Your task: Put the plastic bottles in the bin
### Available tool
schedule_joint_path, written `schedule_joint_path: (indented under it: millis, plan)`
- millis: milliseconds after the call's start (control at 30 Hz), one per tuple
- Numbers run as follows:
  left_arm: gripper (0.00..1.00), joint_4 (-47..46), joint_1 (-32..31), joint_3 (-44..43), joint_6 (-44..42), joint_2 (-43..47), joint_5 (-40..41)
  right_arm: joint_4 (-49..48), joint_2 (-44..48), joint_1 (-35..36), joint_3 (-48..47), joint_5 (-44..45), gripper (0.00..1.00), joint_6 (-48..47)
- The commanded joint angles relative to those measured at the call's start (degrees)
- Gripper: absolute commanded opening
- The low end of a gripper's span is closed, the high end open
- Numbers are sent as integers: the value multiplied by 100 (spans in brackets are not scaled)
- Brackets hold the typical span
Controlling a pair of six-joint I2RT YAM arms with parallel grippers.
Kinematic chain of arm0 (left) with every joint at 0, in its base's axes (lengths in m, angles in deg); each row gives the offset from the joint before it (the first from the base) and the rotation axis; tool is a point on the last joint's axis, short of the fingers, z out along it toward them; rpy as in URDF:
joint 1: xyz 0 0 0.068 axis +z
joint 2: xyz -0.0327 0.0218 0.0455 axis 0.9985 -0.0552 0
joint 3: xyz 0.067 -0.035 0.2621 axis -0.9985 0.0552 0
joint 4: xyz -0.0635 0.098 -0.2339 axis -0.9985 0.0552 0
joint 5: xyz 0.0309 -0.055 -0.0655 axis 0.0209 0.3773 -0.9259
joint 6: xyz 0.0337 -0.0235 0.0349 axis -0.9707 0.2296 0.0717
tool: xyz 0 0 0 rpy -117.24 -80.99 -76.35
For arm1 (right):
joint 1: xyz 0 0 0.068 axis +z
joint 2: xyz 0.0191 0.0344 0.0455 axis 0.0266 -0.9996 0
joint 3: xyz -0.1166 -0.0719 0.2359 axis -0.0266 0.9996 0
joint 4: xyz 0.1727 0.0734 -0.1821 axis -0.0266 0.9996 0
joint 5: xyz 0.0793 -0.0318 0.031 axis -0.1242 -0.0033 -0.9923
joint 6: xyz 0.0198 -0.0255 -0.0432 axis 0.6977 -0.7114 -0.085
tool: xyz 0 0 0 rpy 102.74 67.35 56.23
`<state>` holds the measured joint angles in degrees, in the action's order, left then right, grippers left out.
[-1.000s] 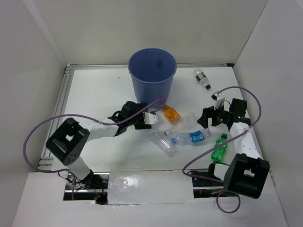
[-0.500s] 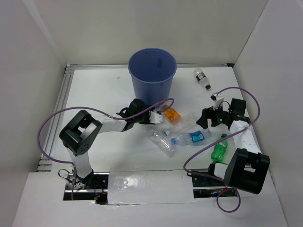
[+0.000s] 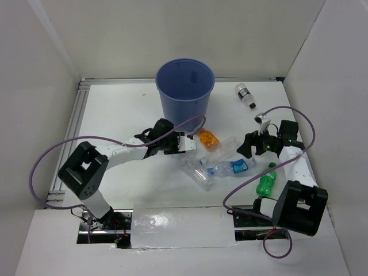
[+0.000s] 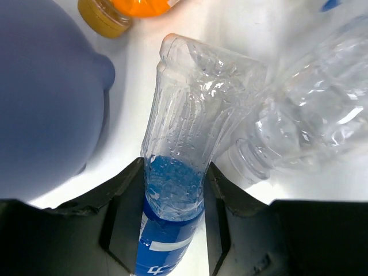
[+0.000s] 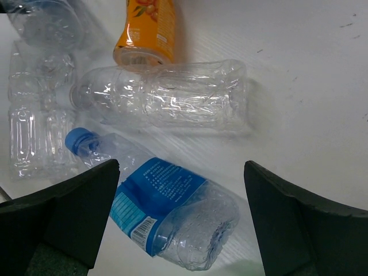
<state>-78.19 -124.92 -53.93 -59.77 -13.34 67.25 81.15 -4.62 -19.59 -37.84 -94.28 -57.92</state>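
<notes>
The left gripper (image 4: 172,192) is squeezed on a clear bottle with a blue label (image 4: 195,103). Its two fingers press the bottle's sides, and the rest of the bottle pokes out in front. The bin (image 4: 46,98) stands close beside it. The orange bottle (image 4: 132,7) lies just past it on the table (image 5: 299,69). The right gripper (image 5: 181,172) is wide apart above the blue-cap bottle (image 5: 167,213). A second ago the left gripper was wide apart too. The green bottle (image 3: 265,181) lies where it did.
</notes>
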Motion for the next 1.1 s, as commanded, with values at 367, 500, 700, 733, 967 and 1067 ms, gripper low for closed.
schedule_joint_path:
  millis: [367,500,700,733,967,1067]
  plan:
    - [12,825,-199,-907,1062,2473,-795,201,-85,-48,-344,-329,6,-171]
    - [14,49,-199,-1059,1763,2940,-1113,139,-435,-48,-545,-268,80,224]
    - [17,-1985,134,-1740,3390,2294,-674,517,-973,-48,-1047,-444,100,-47]
    - [18,-2126,135,-1936,3548,2099,-551,404,-869,-48,-1047,-374,100,-100]
    - [25,-2628,495,-3939,4595,88,836,517,-578,-48,-1047,-259,95,-601]
    - [45,-2234,557,-4635,4710,-424,1232,570,-446,-48,-1047,-207,98,-654]
